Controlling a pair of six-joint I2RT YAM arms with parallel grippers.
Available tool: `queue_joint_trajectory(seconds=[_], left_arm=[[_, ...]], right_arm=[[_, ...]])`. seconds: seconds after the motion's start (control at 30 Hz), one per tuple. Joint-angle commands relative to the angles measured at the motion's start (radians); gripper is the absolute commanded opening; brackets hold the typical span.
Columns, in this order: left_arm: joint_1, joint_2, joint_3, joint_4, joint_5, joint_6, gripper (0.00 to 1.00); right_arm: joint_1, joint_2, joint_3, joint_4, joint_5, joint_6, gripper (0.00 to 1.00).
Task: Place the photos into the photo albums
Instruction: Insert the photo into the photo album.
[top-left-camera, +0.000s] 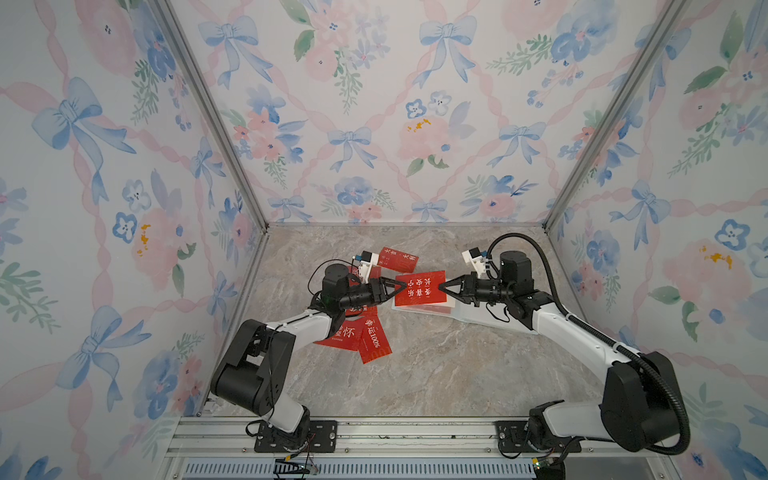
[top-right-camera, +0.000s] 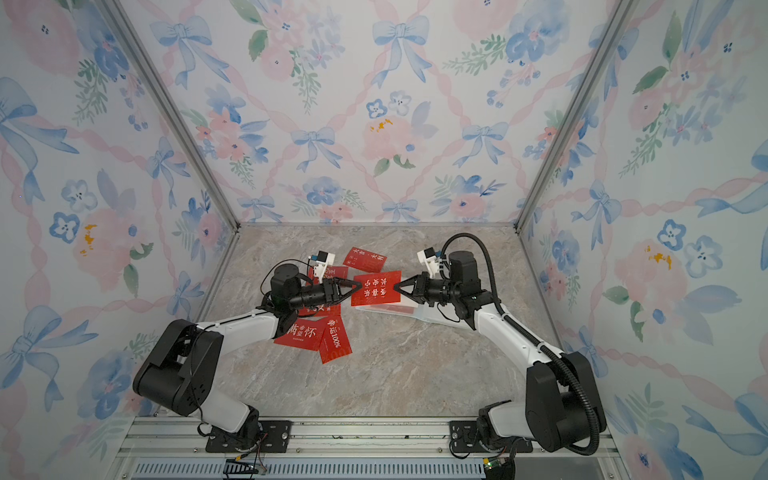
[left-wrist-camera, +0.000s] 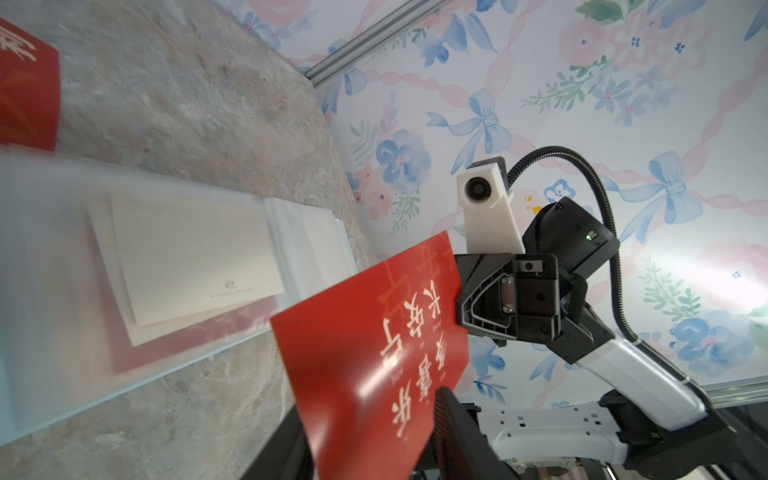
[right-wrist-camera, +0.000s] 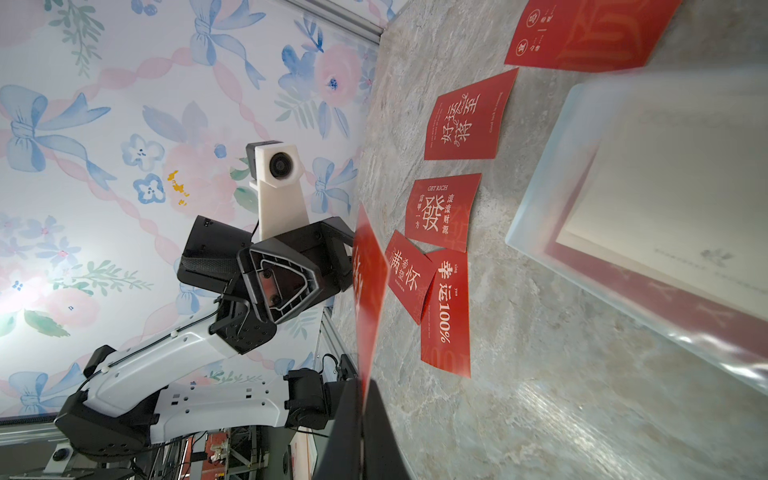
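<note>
Right gripper (top-left-camera: 443, 286) pinches the red card (top-left-camera: 419, 289) over the album (top-left-camera: 462, 314), apparently for sleeving; left gripper (top-left-camera: 401, 286) brackets the far edge, grip unclear.

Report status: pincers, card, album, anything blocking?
Right pincer shut on red white-lettered card, one edge. Left pincer open, jaws straddling opposite edge. Card raised over open pale-blue sleeved album. Nothing between them.

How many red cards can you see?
6. One card held above the album; five cards on the table near the left arm. Red inside the album may be another.
</note>
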Motion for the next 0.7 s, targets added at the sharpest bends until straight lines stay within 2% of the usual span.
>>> queue_joint_trajectory(seconds=[0.0,0.1,0.17,0.23,0.33,0.43,0.67], left_arm=[[-0.009,-0.019,0.006,0.053,0.031,-0.008,0.29],[-0.009,-0.025,0.006,0.069,0.024,-0.017,0.08],[-0.008,-0.026,0.006,0.079,0.022,-0.021,0.00],[-0.008,-0.029,0.004,0.085,0.024,-0.023,0.00],[-0.005,-0.031,0.003,0.089,0.024,-0.027,0.00],[0.002,-0.038,-0.003,0.090,0.020,-0.029,0.00],[0.008,-0.022,0.005,0.092,0.014,-0.040,0.02]], right_arm=[[0.009,0.013,0.020,0.001,-0.005,-0.007,0.07],[0.010,0.020,0.021,0.000,-0.002,-0.010,0.07],[0.013,0.023,0.017,0.011,0.003,-0.003,0.08],[0.015,0.027,0.012,0.032,0.000,0.011,0.08],[0.008,0.023,0.003,0.069,0.001,0.035,0.20],[-0.014,0.011,-0.004,0.081,0.001,0.048,0.22],[-0.040,0.004,-0.008,0.038,0.000,0.016,0.05]])
